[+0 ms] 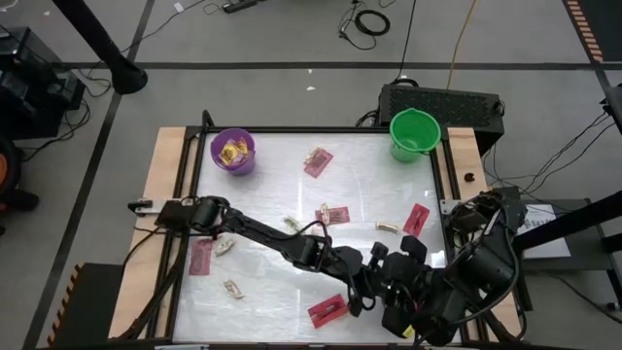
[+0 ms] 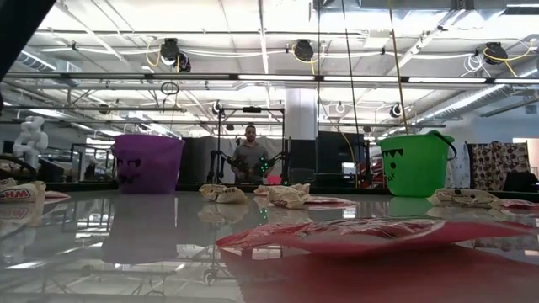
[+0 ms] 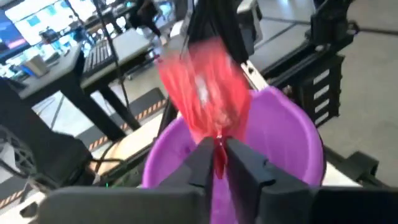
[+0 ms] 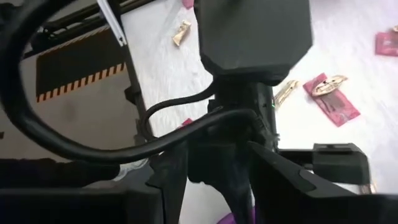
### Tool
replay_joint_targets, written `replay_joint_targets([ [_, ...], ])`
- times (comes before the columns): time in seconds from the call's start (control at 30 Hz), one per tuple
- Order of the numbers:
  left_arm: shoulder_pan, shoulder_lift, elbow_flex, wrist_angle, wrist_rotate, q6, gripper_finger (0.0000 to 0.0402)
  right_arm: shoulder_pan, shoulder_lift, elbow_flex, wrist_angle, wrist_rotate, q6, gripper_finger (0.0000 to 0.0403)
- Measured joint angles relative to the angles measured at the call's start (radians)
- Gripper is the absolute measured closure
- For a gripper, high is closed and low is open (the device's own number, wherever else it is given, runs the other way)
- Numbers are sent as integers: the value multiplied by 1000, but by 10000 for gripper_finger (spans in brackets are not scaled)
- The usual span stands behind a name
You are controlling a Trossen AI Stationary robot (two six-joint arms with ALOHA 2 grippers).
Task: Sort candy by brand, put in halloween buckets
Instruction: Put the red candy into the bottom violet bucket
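My left gripper (image 3: 217, 149) reaches across the table to the near right corner (image 1: 389, 290). It is shut on a flat red candy packet (image 3: 205, 87) above the mouth of a purple bucket (image 3: 280, 137). That bucket stands on the table; in the high view both arms hide it. A second purple bucket (image 1: 233, 151), with yellow candy inside, stands on its base at the far left. A green bucket (image 1: 415, 133) stands at the far right. My left gripper pinches the packet's lower edge (image 3: 218, 144) between its two fingertips. The packet stands up past the fingers, clear of the table, over the bucket's opening. My right gripper is part open and holds nothing. Only a purple sliver (image 4: 227, 219) shows between its fingers. The bucket is upright, with its mouth facing up.
Red packets (image 1: 318, 160) (image 1: 416, 219) (image 1: 328, 311) (image 1: 201, 258) and small tan pieces (image 1: 387, 227) (image 1: 231, 288) lie scattered on the white table. A person (image 2: 250, 156) stands far behind the table.
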Motion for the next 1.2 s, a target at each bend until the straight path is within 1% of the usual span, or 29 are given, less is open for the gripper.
replay_joint_targets([
  [0.23, 2, -2, 0, -23, -7, -1, 248, 1, 3, 0, -1, 1, 0, 248],
  [0.3, 3, -27, -1, -93, -39, 0, 226, 2, 3, 0, -3, 1, -2, 248],
  [0.37, 1, -66, -2, -164, -87, -1, 215, 2, 3, 0, 2, 5, -10, 248],
  [0.43, 0, -107, -1, -244, -106, -1, 211, 2, 3, 0, -2, 24, -25, 248],
  [0.53, 3, -164, 0, -409, -123, -2, 210, 2, 3, 0, -3, 82, -68, 248],
  [0.63, 4, -217, -1, -610, -189, -26, 210, 2, 3, 0, -4, 137, -112, 248],
  [0.73, 6, -278, -1, -778, -207, -51, 210, 1, 3, 0, -5, 197, -165, 248],
  [0.83, 5, -336, 0, -931, -218, -133, 210, -3, 4, 0, -5, 255, -225, 248],
  [1.0, 24, -393, 0, -1255, -217, -243, 210, -11, 4, 0, -6, 335, -314, 248],
  [1.13, 37, -408, -1, -1539, -220, -367, 210, -31, 4, 0, -6, 345, -350, 248],
  [1.2, 37, -409, -6, -1637, -218, -418, 210, -43, 7, 0, -6, 345, -365, 248],
])
